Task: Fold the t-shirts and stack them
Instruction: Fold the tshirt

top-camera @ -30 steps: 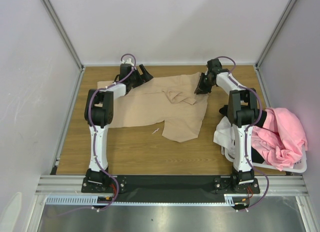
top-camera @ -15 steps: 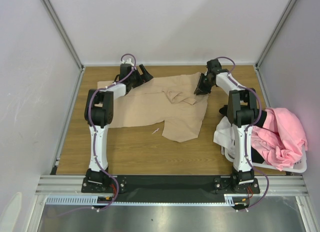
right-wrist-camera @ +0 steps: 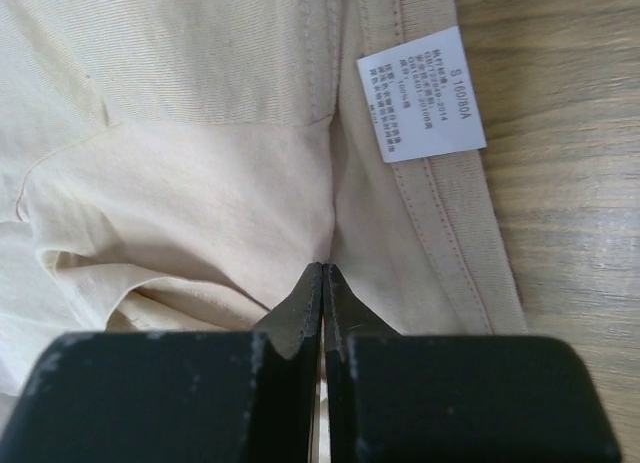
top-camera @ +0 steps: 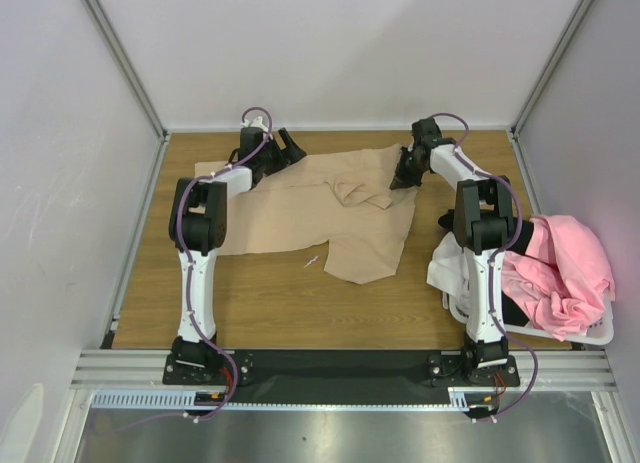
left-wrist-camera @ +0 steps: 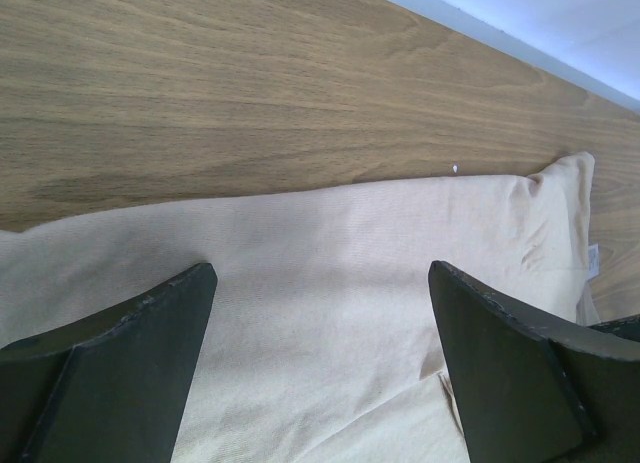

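Wood table (top-camera: 260,303); both wrist views show label (right-wrist-camera: 420,93) on beige t-shirt (right-wrist-camera: 200,183).

Wooden table (top-camera: 270,303); white plastic basket (top-camera: 585,337) at right edge; pale walls (top-camera: 350,53).

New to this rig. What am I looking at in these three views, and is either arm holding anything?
Two small robot arms are bolted at the near edge of a wooden table. The wide picture is from a fixed camera above and behind them; the other two are from a camera on each wrist. A beige t-shirt lies spread and partly rumpled on the table; a white basket at the right holds a pink shirt. The left end effector is open over the shirt's far edge, holding nothing. The right end effector is shut, tips on the cloth by the size label; whether cloth is pinched is unclear.
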Robot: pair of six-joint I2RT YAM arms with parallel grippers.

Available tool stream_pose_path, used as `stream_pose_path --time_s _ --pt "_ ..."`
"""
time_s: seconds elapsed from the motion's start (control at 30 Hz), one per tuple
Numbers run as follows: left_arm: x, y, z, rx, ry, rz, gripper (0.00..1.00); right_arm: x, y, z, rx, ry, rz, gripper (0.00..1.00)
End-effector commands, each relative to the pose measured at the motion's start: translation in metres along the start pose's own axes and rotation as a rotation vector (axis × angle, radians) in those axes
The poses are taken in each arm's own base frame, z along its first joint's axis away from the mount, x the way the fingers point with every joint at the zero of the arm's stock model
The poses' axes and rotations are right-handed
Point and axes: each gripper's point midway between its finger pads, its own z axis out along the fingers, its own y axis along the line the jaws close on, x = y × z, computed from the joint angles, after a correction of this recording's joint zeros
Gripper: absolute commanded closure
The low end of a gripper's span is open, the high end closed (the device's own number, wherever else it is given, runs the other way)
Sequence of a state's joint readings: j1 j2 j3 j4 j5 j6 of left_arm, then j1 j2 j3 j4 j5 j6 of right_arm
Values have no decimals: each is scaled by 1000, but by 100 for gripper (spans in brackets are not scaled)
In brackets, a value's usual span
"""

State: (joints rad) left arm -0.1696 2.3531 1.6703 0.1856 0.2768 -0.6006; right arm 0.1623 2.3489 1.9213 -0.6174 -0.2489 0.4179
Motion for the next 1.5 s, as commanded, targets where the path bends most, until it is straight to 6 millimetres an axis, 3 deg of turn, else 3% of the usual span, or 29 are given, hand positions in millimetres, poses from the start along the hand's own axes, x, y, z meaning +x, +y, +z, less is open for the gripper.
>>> stream_pose_path --time_s 0.0,0.53,0.67,0.83,0.87,1.03,1.1,1.23,1.37,1.4,1.47 --pt "-14 0 -7 -11 -11 20 5 -26 9 -22 4 -82 -27 100" --pt "-14 1 -6 -13 -11 23 5 -25 -14 -31 72 -82 -13 100" --pt "-13 0 -6 -7 -9 24 5 -26 -1 -36 24 -72 -21 100" --pt "-15 -6 -7 16 -6 42 5 -47 40 -62 -77 -143 -118 70" --pt "-17 -8 -8 22 -7 57 5 -50 51 -64 -102 -163 -147 68" --pt "-43 -49 -24 87 -54 210 5 -49 74 -61 -166 -174 -183 63" --pt "-60 -71 -40 125 -92 259 5 -49 73 -60 -172 -170 -159 63" --pt "-63 -117 -62 199 -105 415 5 -62 63 -62 -177 -195 -93 64" --pt "-39 -149 -75 239 -69 494 5 -77 54 -65 -184 -227 -56 64" --pt "-24 -158 -75 236 -53 515 5 -79 52 -65 -185 -231 -50 64" --pt "-6 -161 -76 210 -32 550 5 -87 47 -69 -181 -242 -35 64"
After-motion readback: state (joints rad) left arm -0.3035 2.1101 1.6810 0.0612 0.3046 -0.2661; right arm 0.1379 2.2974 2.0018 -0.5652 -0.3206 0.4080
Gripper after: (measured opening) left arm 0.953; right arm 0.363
